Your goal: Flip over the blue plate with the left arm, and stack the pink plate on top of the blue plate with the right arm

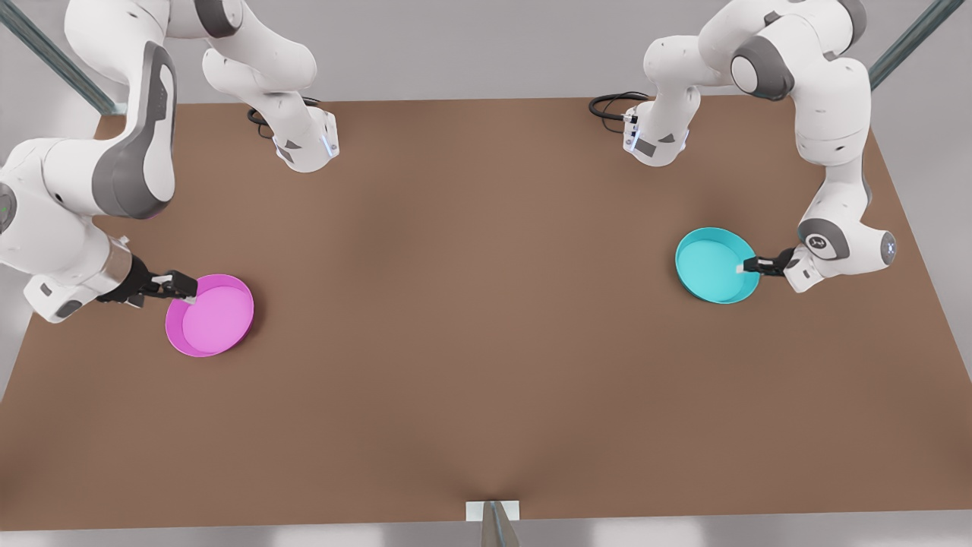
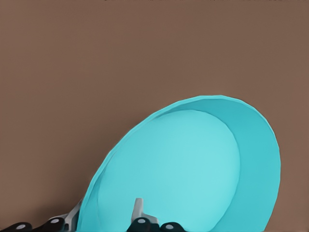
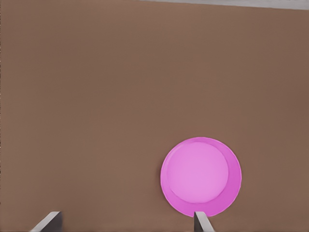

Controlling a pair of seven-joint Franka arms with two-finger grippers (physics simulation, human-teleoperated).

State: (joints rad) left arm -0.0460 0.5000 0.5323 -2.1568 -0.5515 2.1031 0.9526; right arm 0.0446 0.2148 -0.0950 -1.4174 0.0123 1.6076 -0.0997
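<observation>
Blue plate gripped at its rim and lifted; pink plate waiting.

The blue plate (image 1: 715, 266) is at the front view's right, hollow side showing, tilted up off the brown table (image 1: 486, 342), its rim pinched by the left gripper (image 1: 748, 266); the left wrist view shows one finger (image 2: 138, 209) inside the rim and one outside. That thin edge hold is the likely weak point: as the plate turns it could pivot or slip out and land askew or right side up. At the front view's left the pink plate (image 1: 210, 315) lies flat, the right gripper (image 1: 182, 290) at its rim with fingers spread wide and nothing between them; closing off-centre might push the plate away.
</observation>
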